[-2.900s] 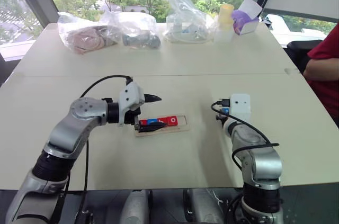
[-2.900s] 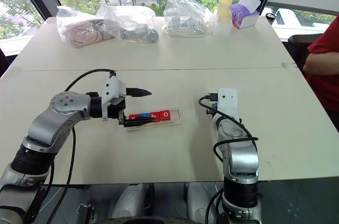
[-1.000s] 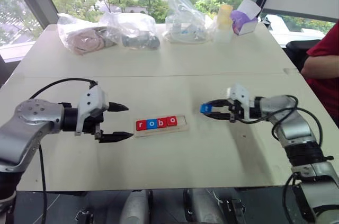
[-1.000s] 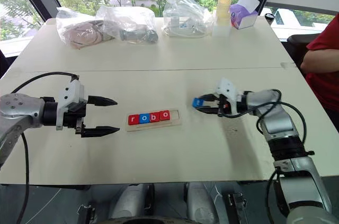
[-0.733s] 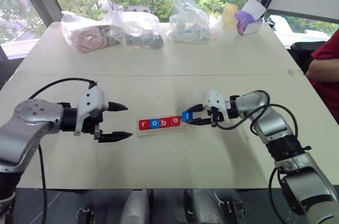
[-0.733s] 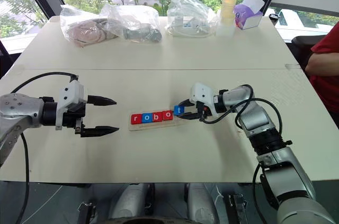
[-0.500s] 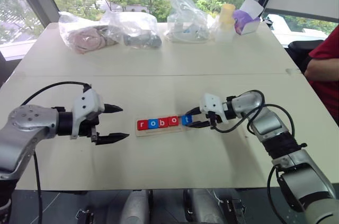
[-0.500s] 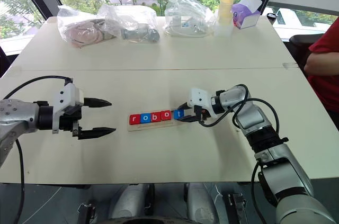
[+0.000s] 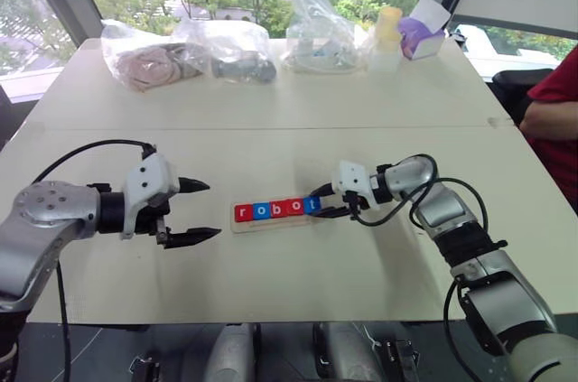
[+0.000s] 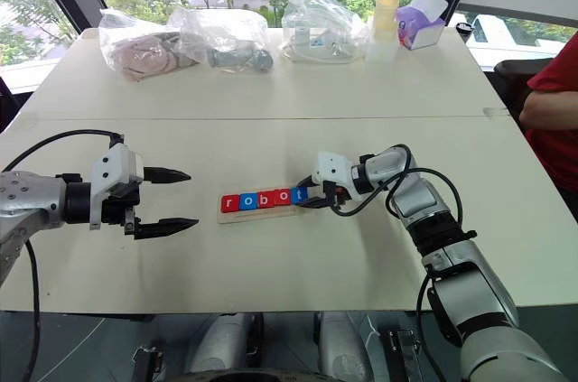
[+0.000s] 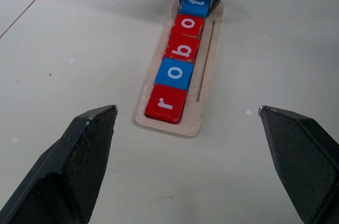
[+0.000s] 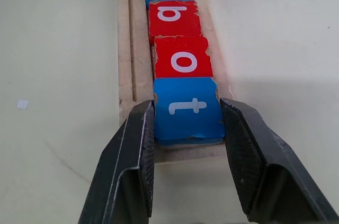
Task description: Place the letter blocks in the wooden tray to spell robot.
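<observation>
Right gripper (image 12: 185,123) clamped on the blue t block (image 12: 187,108), both black fingers pressed to its sides at the tray's near end. Wooden tray (image 9: 275,220) is my landmark: pale, long, shallow, rounded corners. My right wrist view shows chipped paint on the red o block (image 12: 183,57) touching the t, plus a groove along the tray's rim. My left wrist view reads the full row: red r (image 11: 167,104), blue o (image 11: 175,73), red b (image 11: 184,47), red o, blue t. Left gripper (image 9: 201,211), fingers wide apart, hangs beside the tray's r end, well apart from it, holding nothing. Finger pads look textured, matte.
</observation>
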Action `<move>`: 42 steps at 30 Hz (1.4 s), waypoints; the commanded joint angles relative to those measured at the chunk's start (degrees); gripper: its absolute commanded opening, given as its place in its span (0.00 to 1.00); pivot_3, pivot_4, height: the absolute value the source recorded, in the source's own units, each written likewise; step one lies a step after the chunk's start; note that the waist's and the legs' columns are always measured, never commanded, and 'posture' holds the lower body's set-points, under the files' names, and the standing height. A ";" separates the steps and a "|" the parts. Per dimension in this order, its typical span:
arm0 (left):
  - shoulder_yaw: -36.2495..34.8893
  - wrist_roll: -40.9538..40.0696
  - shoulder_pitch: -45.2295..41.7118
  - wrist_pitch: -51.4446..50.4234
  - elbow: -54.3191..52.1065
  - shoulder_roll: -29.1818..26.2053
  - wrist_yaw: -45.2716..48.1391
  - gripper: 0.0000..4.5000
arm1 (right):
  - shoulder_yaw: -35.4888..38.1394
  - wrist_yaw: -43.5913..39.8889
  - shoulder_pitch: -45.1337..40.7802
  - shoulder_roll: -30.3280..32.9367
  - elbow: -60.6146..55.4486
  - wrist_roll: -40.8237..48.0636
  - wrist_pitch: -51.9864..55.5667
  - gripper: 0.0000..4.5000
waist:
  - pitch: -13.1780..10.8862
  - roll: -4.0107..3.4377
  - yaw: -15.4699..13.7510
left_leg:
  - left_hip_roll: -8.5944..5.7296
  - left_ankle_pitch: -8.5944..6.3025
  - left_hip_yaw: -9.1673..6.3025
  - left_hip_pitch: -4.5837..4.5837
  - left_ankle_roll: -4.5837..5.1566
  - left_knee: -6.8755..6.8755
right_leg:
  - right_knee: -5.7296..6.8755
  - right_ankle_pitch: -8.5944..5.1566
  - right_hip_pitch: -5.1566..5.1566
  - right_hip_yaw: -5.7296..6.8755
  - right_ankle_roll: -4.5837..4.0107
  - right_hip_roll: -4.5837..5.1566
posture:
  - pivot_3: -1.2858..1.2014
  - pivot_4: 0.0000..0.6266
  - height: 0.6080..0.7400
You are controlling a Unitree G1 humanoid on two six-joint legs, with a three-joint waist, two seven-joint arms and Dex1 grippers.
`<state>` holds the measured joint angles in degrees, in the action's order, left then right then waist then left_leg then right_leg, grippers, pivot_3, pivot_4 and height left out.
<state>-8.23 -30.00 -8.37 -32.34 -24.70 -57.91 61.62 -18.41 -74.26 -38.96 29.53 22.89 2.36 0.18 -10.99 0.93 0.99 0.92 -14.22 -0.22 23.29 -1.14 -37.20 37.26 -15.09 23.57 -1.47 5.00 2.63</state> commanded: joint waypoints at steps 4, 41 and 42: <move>-0.45 -0.81 -0.99 -0.57 -2.34 0.25 -0.80 1.00 | 0.50 0.51 -0.04 -1.05 -1.39 0.39 0.25 0.41 | 0.00 0.00 0.08 | 0.00 0.00 0.00 -0.01 0.00 0.00 | 0.02 0.00 0.00 0.00 0.00 -0.01 | 0.52 0.24 1.00; -2.36 -0.14 1.91 -0.25 1.09 1.15 -1.22 1.00 | 7.30 17.77 12.37 1.73 -23.57 4.60 15.52 0.99 | 0.01 0.01 -0.02 | 0.00 0.00 0.02 -0.02 0.00 -0.01 | 0.00 -0.06 0.00 -0.01 -0.10 0.01 | 0.52 0.24 1.00; -2.36 0.01 1.95 -0.19 1.06 1.04 -1.21 1.00 | 6.73 17.78 12.08 1.38 -23.10 4.38 15.03 0.99 | 0.01 0.02 -0.02 | 0.00 0.00 0.02 -0.02 0.00 -0.01 | 0.00 -0.04 0.00 -0.01 -0.07 0.01 | 0.52 0.24 1.00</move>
<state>-10.24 -30.38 -5.64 -33.27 -23.32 -56.66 60.67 -11.44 -56.76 -25.67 31.66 0.27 7.05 16.86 -10.98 0.96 0.96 0.92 -14.22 -0.21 23.27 -1.15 -37.21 37.27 -15.11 23.56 -1.48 4.97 2.63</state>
